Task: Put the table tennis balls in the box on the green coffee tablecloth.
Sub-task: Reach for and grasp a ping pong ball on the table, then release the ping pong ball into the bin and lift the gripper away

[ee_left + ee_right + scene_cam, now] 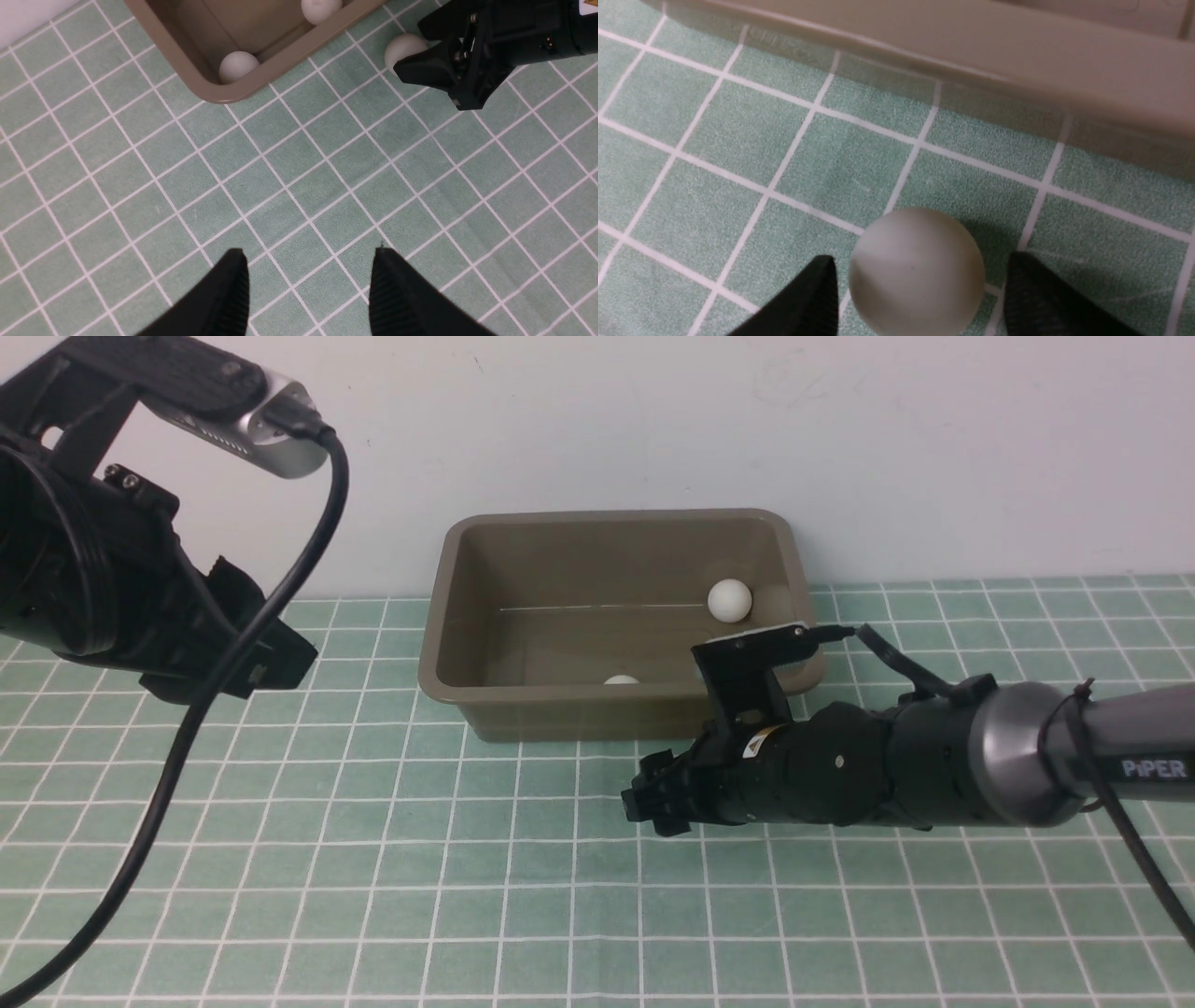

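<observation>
The olive-brown box (616, 518) stands at the back of the green checked tablecloth (373, 859). Two white table tennis balls lie inside it, one at the right (729, 600) and one against the near wall (621, 679). A third ball (917, 275) rests on the cloth just in front of the box. My right gripper (922, 259) is low around this ball, open, with a narrow gap on each side. The front view hides that ball behind the right gripper (646, 800). My left gripper (309, 252) hovers open over bare cloth, holding nothing.
A pale wall rises right behind the box. My left arm (140, 597) hangs high at the left with a black cable (187, 747) drooping to the cloth. The box's near wall (971, 42) is close beyond the right fingertips.
</observation>
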